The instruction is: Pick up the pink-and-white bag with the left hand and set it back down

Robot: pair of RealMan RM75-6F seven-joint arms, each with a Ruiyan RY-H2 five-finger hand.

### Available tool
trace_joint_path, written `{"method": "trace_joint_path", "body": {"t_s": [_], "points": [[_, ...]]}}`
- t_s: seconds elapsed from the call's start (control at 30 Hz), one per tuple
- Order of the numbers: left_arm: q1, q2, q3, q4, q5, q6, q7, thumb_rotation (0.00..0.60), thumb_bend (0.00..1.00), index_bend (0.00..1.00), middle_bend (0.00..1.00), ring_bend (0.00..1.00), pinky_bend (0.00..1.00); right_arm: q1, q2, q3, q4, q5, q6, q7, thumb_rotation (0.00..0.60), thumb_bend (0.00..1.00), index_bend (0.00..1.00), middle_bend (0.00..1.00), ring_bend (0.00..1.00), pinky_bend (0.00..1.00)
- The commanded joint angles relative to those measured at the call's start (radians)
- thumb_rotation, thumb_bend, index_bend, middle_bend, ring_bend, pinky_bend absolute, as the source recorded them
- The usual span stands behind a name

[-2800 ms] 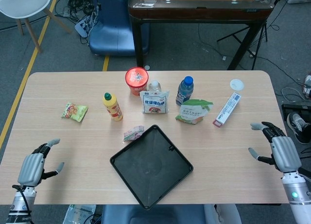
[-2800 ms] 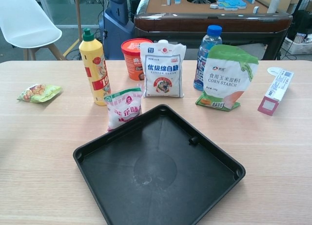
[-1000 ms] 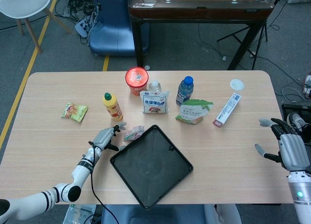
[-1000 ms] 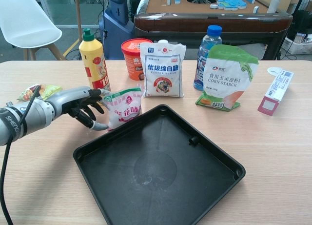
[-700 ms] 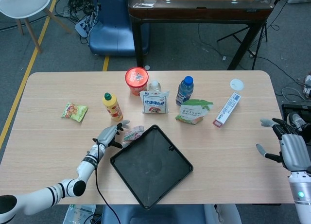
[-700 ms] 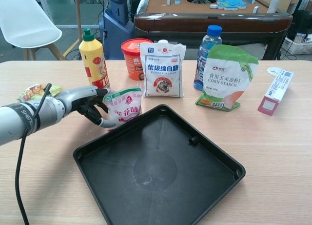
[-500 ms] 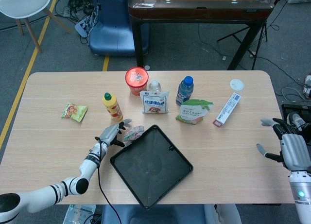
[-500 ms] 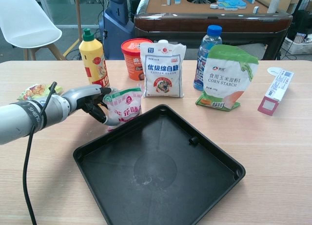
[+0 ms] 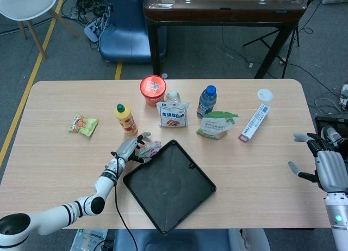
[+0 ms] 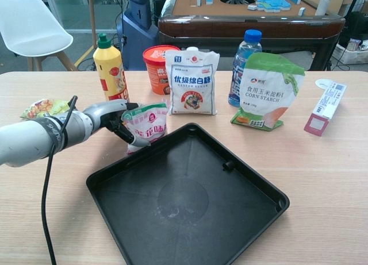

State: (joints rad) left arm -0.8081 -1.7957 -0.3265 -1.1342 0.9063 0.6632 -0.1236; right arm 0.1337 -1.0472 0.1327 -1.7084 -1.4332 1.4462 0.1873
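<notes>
The pink-and-white bag (image 9: pixel 151 150) (image 10: pixel 149 126) stands on the table by the left corner of the black tray (image 9: pixel 202 190) (image 10: pixel 266 188). My left hand (image 9: pixel 127 148) (image 10: pixel 111 116) reaches it from the left. Its fingers lie apart along the bag's top left edge, and the thumb curves across the lower front, touching the bag. The bag rests on the wood and shows no lift. My right hand (image 9: pixel 328 169) hovers off the table's right edge with fingers apart and nothing in it; only the head view shows it.
Behind the bag stand a yellow bottle (image 10: pixel 110 78), a red cup (image 10: pixel 158 66), a white sugar bag (image 10: pixel 191 84), a water bottle (image 10: pixel 244 61) and a corn starch pouch (image 10: pixel 267 92). A flat box (image 10: pixel 326 108) lies at the right, a snack packet (image 10: pixel 43 108) at the left.
My left hand came down from the near left edge, crossed to the bag and slid its fingers and thumb around the bag's left side. The right hand barely shifted.
</notes>
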Motion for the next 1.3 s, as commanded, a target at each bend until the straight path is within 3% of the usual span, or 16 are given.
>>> {"method": "trace_joint_path", "body": {"t_s": [0.03,0.3,0.6,0.77,0.83,1.07,1.3], "points": [[-0.004,-0.006,-0.002,0.006,-0.005,0.001,0.001,0.600,0.21,0.13,0.24,0.24,0.28,-0.001,0.001,0.000,0.000,0.000,0.001,0.001,0.600,0.23,0.24,0.32,0.16,0.20],[-0.011,-0.031,-0.005,0.032,-0.013,0.013,0.001,0.600,0.21,0.18,0.28,0.29,0.28,-0.006,0.004,0.000,-0.002,0.000,0.005,0.002,0.600,0.23,0.24,0.32,0.16,0.20],[-0.019,-0.081,-0.025,0.103,-0.014,0.035,-0.021,0.600,0.21,0.32,0.39,0.38,0.34,-0.009,0.009,0.001,-0.008,0.001,0.006,-0.001,0.600,0.23,0.24,0.32,0.16,0.20],[-0.021,-0.094,-0.039,0.150,0.003,0.037,-0.052,0.600,0.21,0.44,0.53,0.50,0.58,-0.009,0.010,0.003,-0.009,-0.001,0.009,0.001,0.600,0.23,0.24,0.32,0.16,0.20],[-0.022,-0.093,-0.040,0.165,0.012,0.033,-0.061,0.600,0.21,0.47,0.56,0.53,0.62,-0.009,0.010,0.003,-0.009,-0.003,0.008,0.001,0.600,0.23,0.24,0.32,0.16,0.20],[-0.012,-0.046,-0.033,0.171,0.075,0.038,-0.087,0.600,0.27,0.49,0.61,0.57,0.65,-0.001,0.006,0.006,-0.003,-0.004,-0.002,0.007,0.600,0.23,0.24,0.32,0.16,0.20],[0.023,0.067,0.025,0.076,0.202,0.096,-0.068,0.600,0.29,0.49,0.61,0.57,0.66,0.003,0.002,0.006,0.001,-0.011,-0.004,0.013,0.600,0.23,0.24,0.32,0.16,0.20]]}}
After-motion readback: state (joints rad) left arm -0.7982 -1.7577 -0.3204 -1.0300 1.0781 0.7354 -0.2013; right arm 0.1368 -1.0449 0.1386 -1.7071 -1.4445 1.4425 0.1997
